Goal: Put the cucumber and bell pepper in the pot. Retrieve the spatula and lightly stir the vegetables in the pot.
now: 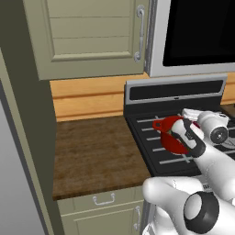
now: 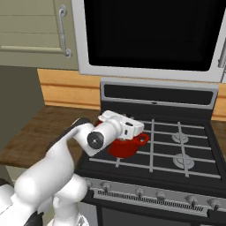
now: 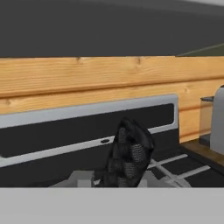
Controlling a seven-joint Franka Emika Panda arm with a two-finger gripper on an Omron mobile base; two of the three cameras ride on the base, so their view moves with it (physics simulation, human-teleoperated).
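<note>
Cucumber point(image 3: 129, 153): likely the dark, textured cylinder rising between the fingertips, in front of the stove's back panel.
Pot point(image 1: 170, 143): red, on the stove's left grate, under the hand.
Gripper point(image 3: 116, 177): jaws flank the cylinder; whether they clamp it cannot be told.
Handling: probably stiff, light, smooth-skinned and apt to roll.
Hold: across the middle, not the paler ends.

The arm point(image 1: 183, 197) is glossy white, built of rounded, bulbous segments. Dark grey circular caps mark its joints. A black strip runs along its wrist link.
</note>
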